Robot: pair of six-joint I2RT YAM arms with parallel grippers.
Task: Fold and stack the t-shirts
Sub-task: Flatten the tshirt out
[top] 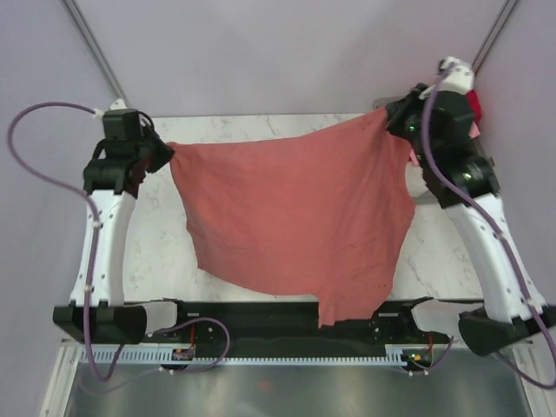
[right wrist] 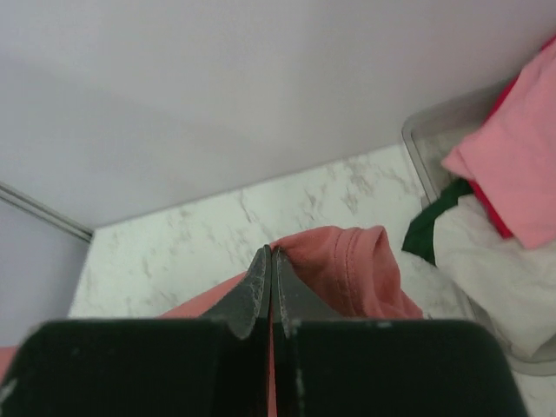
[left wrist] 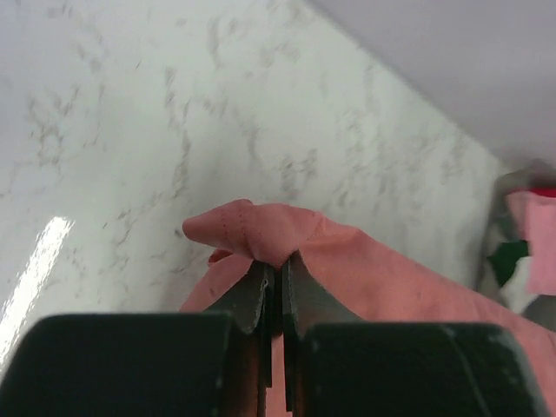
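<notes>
A dusty brick-red t-shirt (top: 295, 208) hangs stretched between both arms above the marble table (top: 161, 252), its lower corner drooping over the front edge. My left gripper (top: 165, 155) is shut on its left corner; the left wrist view shows cloth (left wrist: 261, 234) bunched over the closed fingertips (left wrist: 278, 265). At the far right my right gripper (top: 395, 115) is shut on a hemmed edge of the t-shirt (right wrist: 347, 261), pinched at the fingertips (right wrist: 271, 254). Other t-shirts lie in a tub: light pink (right wrist: 512, 165), white (right wrist: 495, 269), dark green (right wrist: 434, 221).
A clear grey plastic tub (right wrist: 434, 122) stands at the table's right rear, behind the right arm. A bright red bit (top: 475, 106) shows beside that arm. Grey walls close off the back and sides. The arm bases and cables line the near edge.
</notes>
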